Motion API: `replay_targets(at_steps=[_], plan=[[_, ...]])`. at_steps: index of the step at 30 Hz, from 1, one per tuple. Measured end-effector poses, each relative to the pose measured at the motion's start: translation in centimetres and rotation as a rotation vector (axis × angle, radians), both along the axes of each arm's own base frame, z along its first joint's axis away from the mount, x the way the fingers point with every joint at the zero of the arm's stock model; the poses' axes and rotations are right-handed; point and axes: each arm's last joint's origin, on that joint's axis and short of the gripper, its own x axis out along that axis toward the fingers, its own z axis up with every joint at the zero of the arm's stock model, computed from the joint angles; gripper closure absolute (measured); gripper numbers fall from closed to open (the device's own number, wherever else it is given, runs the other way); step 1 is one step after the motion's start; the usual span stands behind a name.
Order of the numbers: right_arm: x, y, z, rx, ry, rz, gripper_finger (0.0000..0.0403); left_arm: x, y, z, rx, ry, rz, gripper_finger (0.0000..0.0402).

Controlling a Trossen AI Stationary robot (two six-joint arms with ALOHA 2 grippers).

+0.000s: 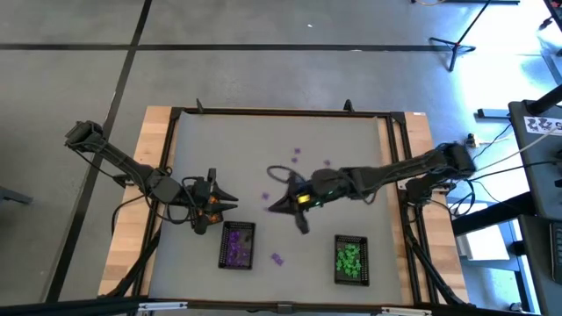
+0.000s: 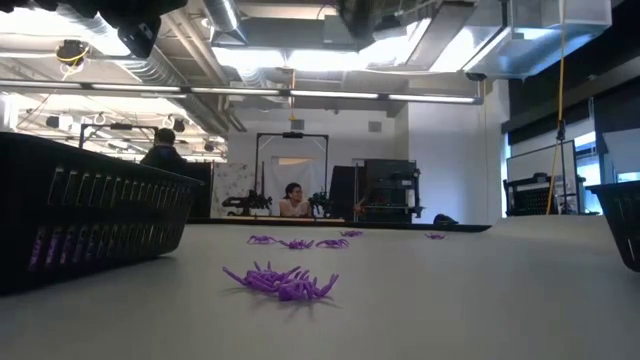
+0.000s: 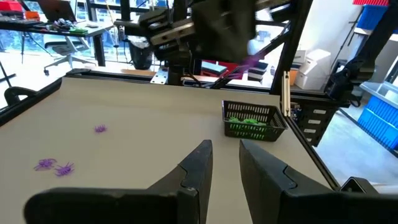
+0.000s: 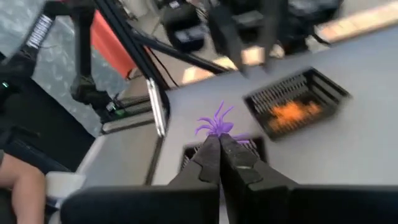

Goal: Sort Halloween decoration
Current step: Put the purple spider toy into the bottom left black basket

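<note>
The table (image 1: 211, 158) has a grey top inside a wooden frame, and it stands on a grey concrete floor; behind it, in the low view, two people sit at desks in a workshop.

The right gripper (image 4: 219, 142) is clenched on a purple spider (image 4: 216, 123), which sticks out past the tips of the fingers. This gripper is raised over the middle of the table, between the two front trays, and its arm comes in from the right side.

The left gripper (image 3: 222, 152) has its fingers a little apart, and I cannot see anything between them. It is at the left side of the table, just beside a tray of orange pieces (image 1: 209, 204).

Near the front edge stands a tray of purple pieces (image 1: 237, 245), and to its right, well apart, a tray of green pieces (image 1: 350, 259). Some loose purple spiders (image 1: 296, 156) lie on the bare table behind the right gripper, and two more spiders lie between the two front trays.
</note>
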Motion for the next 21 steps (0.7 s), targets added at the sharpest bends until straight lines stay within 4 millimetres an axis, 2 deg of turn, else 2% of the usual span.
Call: replay_targets(at_steps=[6,11,16,21], plan=[[4.0,3.5,0.7,-0.047,-0.053,0.119,0.0403,0.0,0.0,0.0,0.0,0.0,0.0,0.0327],[6.3,4.9,-0.4,-0.072,-0.047,0.158,0.0403,0.0,0.0,0.0,0.0,0.001,0.0,0.0327],[7.1,5.1,-2.1,-0.083,-0.007,0.148,0.0383,0.0,0.0,0.0,0.002,0.004,0.0,0.0327],[7.4,5.2,-3.3,-0.087,0.035,0.147,0.0325,0.0,0.0,0.0,0.0,0.001,0.0,0.0327]])
